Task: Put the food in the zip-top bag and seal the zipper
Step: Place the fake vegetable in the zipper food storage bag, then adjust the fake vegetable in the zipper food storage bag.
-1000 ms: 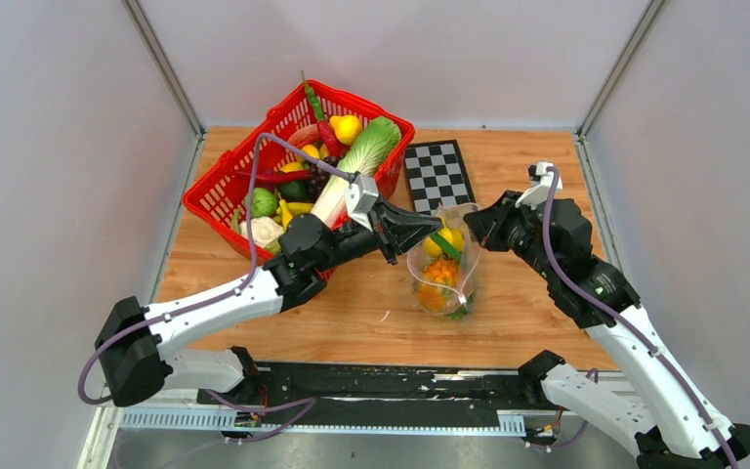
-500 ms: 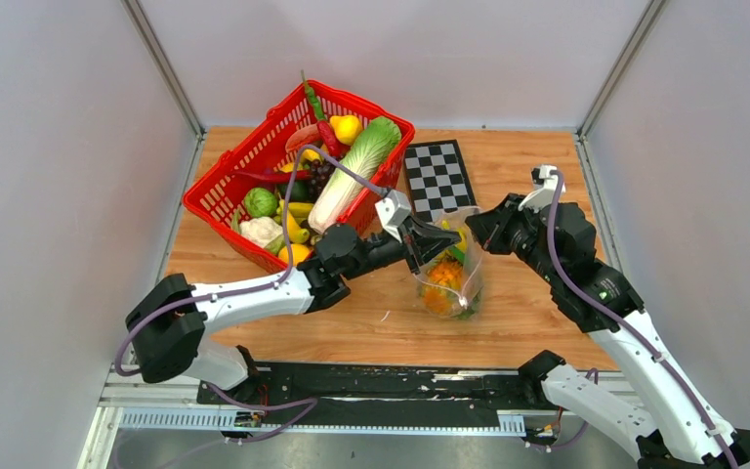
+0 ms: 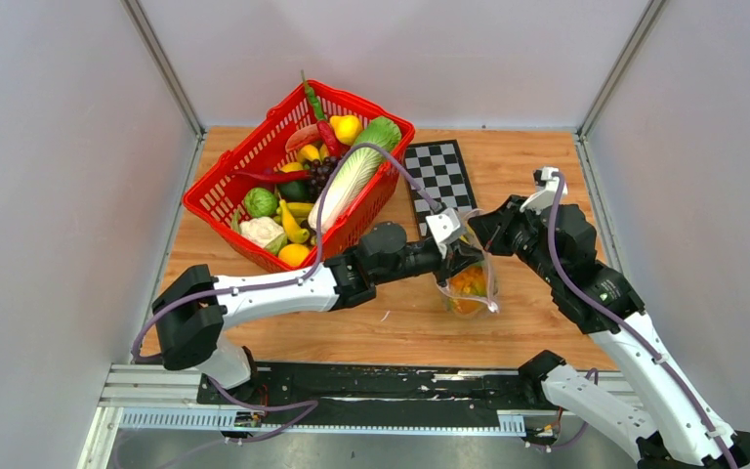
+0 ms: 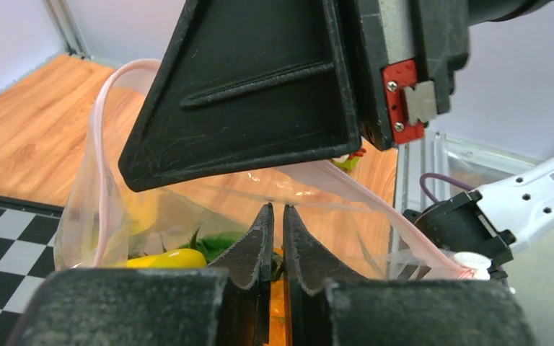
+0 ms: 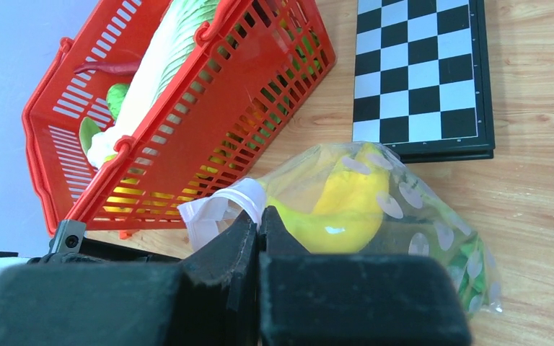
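The zip-top bag (image 3: 471,288) hangs over the table between both grippers, holding a yellow piece (image 5: 346,209), orange food (image 3: 467,281) and green leaves. Its pink zipper (image 4: 97,144) loops round a mouth that gapes. My left gripper (image 4: 275,210) reaches in from the left, jaws shut to a sliver, tips at the near clear edge of the mouth. From the right, my right gripper (image 5: 258,215) is shut on the folded pale rim of the bag. More food, including the long leafy cabbage (image 3: 352,171), lies in the red basket (image 3: 217,200).
A small checkerboard (image 3: 437,171) lies behind the bag, next to the basket's right corner. Grey walls enclose the table on three sides. The arm bases and a black rail run along the near edge.
My left gripper has swept right from the bag's left side to its mouth. The bag shifted right and tilted with it. The right gripper has barely moved.
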Tool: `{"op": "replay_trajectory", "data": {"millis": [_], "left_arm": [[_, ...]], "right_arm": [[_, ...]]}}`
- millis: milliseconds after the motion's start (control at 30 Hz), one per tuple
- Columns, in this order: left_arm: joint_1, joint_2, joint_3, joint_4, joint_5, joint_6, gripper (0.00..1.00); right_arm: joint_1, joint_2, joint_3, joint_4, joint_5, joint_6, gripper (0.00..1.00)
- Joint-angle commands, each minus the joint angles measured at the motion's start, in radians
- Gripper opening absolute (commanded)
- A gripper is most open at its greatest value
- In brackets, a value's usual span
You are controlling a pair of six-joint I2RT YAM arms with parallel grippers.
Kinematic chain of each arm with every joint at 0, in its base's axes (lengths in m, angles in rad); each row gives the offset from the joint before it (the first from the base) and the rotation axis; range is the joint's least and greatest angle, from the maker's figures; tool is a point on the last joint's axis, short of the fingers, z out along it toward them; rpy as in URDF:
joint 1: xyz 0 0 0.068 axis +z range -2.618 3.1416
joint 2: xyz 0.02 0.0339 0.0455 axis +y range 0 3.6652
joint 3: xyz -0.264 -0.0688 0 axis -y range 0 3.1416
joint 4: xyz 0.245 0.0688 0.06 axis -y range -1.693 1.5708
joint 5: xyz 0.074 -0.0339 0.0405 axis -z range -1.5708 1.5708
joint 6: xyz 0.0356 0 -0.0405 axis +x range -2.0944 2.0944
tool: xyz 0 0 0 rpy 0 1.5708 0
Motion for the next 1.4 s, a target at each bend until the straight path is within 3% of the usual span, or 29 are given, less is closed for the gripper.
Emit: {"op": "replay_trajectory", "data": {"millis": [0, 67, 267, 567, 767, 967, 1200, 1367], "left_arm": [[-0.003, 0.027, 0.075, -0.208, -0.037, 0.075, 0.17], [-0.002, -0.003, 0.084, -0.227, -0.039, 0.062, 0.31], [-0.003, -0.141, 0.132, -0.327, -0.026, 0.056, 0.59], [-0.003, -0.319, 0.178, -0.475, 0.007, 0.087, 0.83], [-0.004, -0.426, 0.142, -0.590, -0.167, 0.156, 0.85], [-0.003, -0.359, 0.166, -0.626, 0.017, 0.273, 0.74], [-0.001, -0.134, 0.486, -1.018, 0.148, 0.585, 0.75], [-0.002, 0.000, 0.648, -1.229, 0.153, 0.678, 0.60]], "right_arm": [[0.000, -0.023, 0.014, 0.066, 0.015, 0.008, 0.00], [0.000, -0.021, 0.014, 0.059, 0.025, 0.004, 0.00], [0.001, -0.012, 0.021, 0.035, 0.069, -0.009, 0.00], [0.001, 0.005, 0.026, 0.053, 0.034, -0.009, 0.00], [0.001, 0.002, 0.024, 0.073, 0.003, -0.002, 0.00], [0.001, 0.006, 0.018, 0.087, -0.015, 0.007, 0.00], [0.001, 0.014, 0.023, 0.080, -0.029, -0.006, 0.00], [0.000, 0.015, 0.026, 0.083, -0.033, -0.008, 0.00]]}}
